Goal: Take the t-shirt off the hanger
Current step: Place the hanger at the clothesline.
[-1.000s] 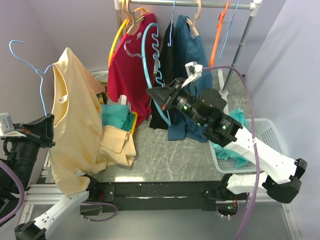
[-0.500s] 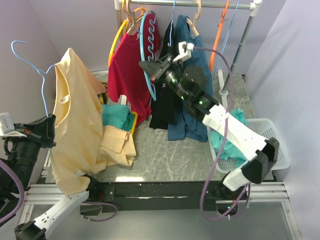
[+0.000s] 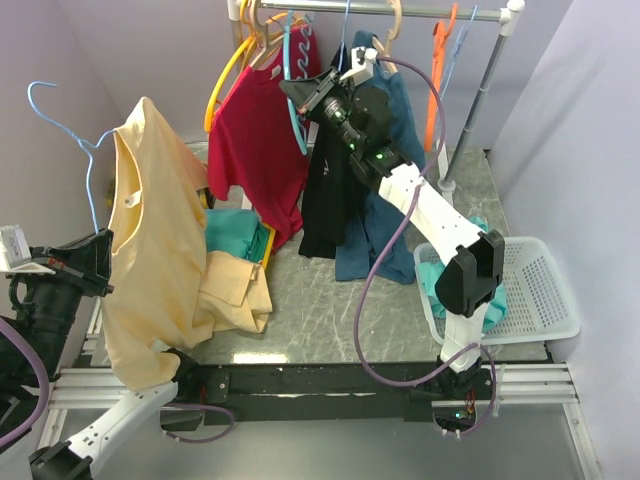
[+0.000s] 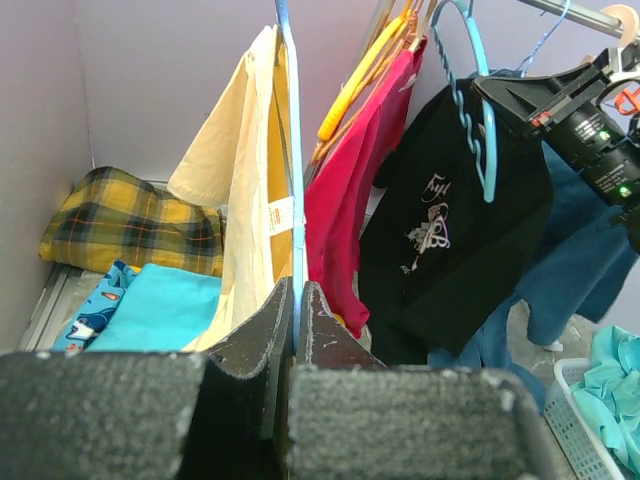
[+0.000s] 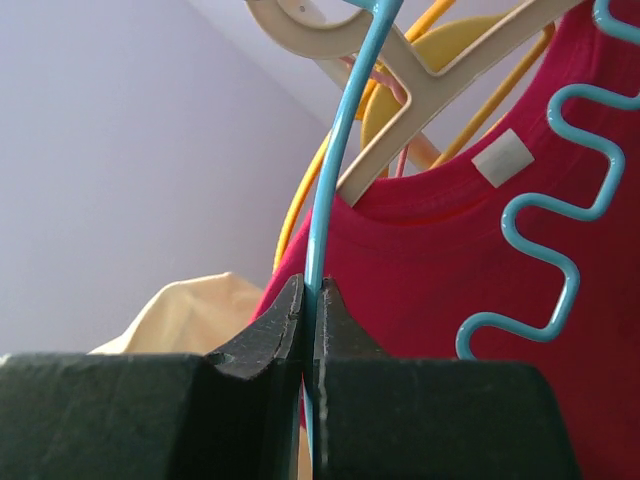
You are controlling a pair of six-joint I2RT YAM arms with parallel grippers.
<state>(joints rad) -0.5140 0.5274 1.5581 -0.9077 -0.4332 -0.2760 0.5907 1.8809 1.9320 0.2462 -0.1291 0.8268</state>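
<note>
A pale yellow t-shirt (image 3: 150,250) hangs on a thin blue wire hanger (image 3: 88,175) at the left, held up off the table. My left gripper (image 3: 97,238) is shut on that hanger's lower wire. In the left wrist view the wire (image 4: 293,150) runs up from between the closed fingers (image 4: 295,292), with the t-shirt (image 4: 245,170) draped beside it. My right gripper (image 3: 292,92) is up at the rail, shut on a bare light-blue hanger (image 3: 297,130) with a wavy bar. The right wrist view shows its rod (image 5: 340,150) pinched at the right gripper (image 5: 311,290).
On a clothes rail (image 3: 400,8) at the back hang a red shirt (image 3: 255,140), a black shirt (image 3: 325,190), a dark blue shirt (image 3: 385,230) and an orange hanger (image 3: 437,60). A white basket (image 3: 545,290) stands right. Folded clothes (image 3: 235,285) lie left.
My right arm has swung back, carrying the light-blue hanger from mid-table to the rail by the red shirt. The left arm and yellow t-shirt have stayed put.
</note>
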